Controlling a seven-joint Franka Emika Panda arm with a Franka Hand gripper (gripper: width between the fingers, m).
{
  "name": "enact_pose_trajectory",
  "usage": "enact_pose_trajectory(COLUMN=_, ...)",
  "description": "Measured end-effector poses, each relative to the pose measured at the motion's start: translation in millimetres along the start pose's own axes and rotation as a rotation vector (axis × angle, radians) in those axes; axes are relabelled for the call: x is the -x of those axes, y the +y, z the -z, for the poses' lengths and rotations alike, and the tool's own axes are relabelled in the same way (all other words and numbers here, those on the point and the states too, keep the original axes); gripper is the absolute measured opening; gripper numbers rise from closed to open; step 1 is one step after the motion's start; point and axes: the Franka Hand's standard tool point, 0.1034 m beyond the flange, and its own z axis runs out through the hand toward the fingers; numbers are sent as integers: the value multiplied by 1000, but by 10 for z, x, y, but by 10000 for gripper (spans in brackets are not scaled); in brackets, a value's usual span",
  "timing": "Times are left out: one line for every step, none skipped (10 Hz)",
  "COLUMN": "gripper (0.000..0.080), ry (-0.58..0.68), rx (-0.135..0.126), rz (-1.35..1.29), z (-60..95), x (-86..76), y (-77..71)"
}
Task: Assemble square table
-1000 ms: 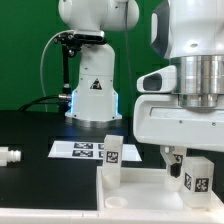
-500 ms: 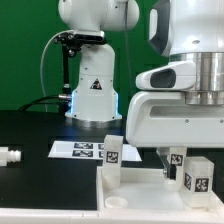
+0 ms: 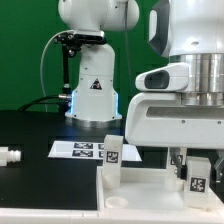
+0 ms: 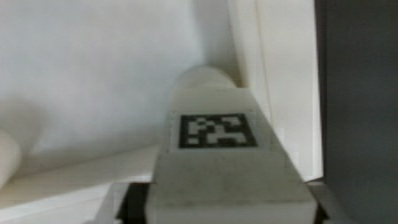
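Observation:
The white square tabletop (image 3: 140,196) lies at the front, its raised rim showing. One short white leg (image 3: 113,155) with a tag stands upright at its left corner. My gripper (image 3: 192,160) hangs over the tabletop's right side and is shut on a second tagged leg (image 3: 198,172), held upright just at the tabletop. In the wrist view this leg (image 4: 217,140) fills the middle, tag facing the camera, between my gripper (image 4: 222,205) fingers, with the tabletop's white surface (image 4: 89,90) behind it.
The marker board (image 3: 78,149) lies on the black table behind the tabletop. A small white peg-like part (image 3: 9,156) lies at the exterior view's far left. The robot base (image 3: 93,90) stands at the back.
My hand has turned a little above the tabletop, and the held leg is still in about the same place. The standing leg has not moved.

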Motion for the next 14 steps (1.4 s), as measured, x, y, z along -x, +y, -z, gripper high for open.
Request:
enact_pose_trajectory(gripper=284, ry=5, rx=12, rz=-150, z=-3, x=-4, y=11)
enact_pose_trajectory(gripper=284, ry=1, rx=6, rz=-283, z=-5, x=-8, y=27)
enact_pose_trajectory(gripper=284, ry=-10, rx=-4, rz=-491, z=-12, x=-5, y=40)
enact_pose_trajectory(gripper=284, ry=-22, rx=-3, rz=-689, z=-12, x=19, y=30)
enact_pose_trajectory(gripper=284, ry=-24, rx=2, rz=-849, z=-13, x=34, y=15)
enact_pose_trajectory(gripper=285, ry=-20, rx=-6, rz=-981, z=-12, x=34, y=26)
enact_pose_trajectory(gripper=285, ry=-21, rx=-11, rz=-1016, z=-15, x=40, y=33)
enact_pose_trajectory(gripper=285, ry=-21, rx=-11, rz=-991, z=-16, x=40, y=35)
enact_pose_trajectory(gripper=376, ry=-13, rx=-3, rz=-895, z=-25, x=50, y=37)
enact_pose_trajectory(gripper=376, ry=8, rx=20, rz=-727, z=-40, x=87, y=15)
enact_pose_trajectory(gripper=569, ry=25, rx=42, rz=-522, z=-53, x=151, y=-53)
enact_pose_trajectory(gripper=569, ry=25, rx=47, rz=-386, z=-57, x=193, y=-102)
enact_pose_trajectory(gripper=635, ry=25, rx=47, rz=-342, z=-55, x=172, y=-78)
enact_pose_trajectory(gripper=647, ry=24, rx=50, rz=-270, z=-55, x=169, y=-74)
